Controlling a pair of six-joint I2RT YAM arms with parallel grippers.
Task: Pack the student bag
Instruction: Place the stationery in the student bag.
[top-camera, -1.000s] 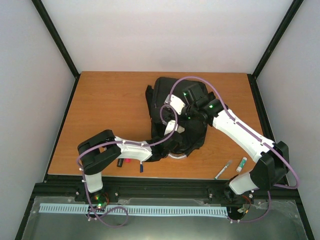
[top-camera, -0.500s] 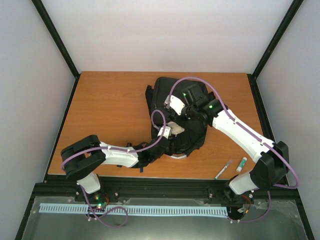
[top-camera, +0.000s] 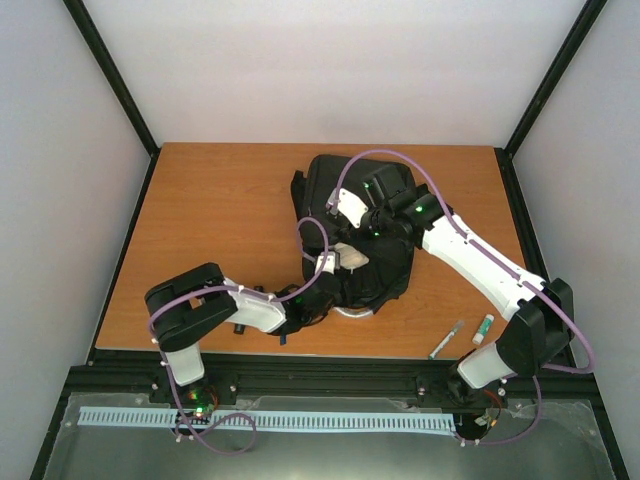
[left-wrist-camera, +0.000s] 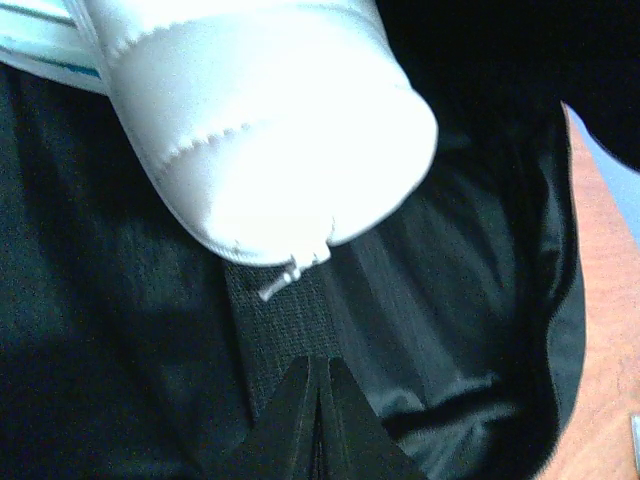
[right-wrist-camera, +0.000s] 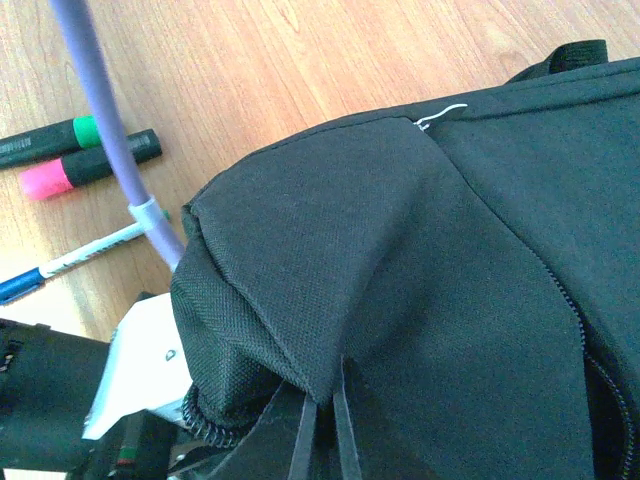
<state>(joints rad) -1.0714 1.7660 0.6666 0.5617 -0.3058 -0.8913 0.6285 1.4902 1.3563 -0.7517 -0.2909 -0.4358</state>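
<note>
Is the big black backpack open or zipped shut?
Open. The right gripper pinches up a flap of the student bag, baring zipper teeth, and the left wrist view looks into its shiny lining.

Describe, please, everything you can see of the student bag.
The student bag is a large black woven-fabric backpack lying on the wooden table, with zipper, straps and shiny lining. Its mouth is held open: the right gripper pinches a fold of the top fabric. A white ribbed pouch sits at the opening.

I am operating in a robotics lab cell: wooden tabletop (top-camera: 210, 230), white enclosure panels (top-camera: 330, 70), black frame struts (top-camera: 112, 75).
</note>
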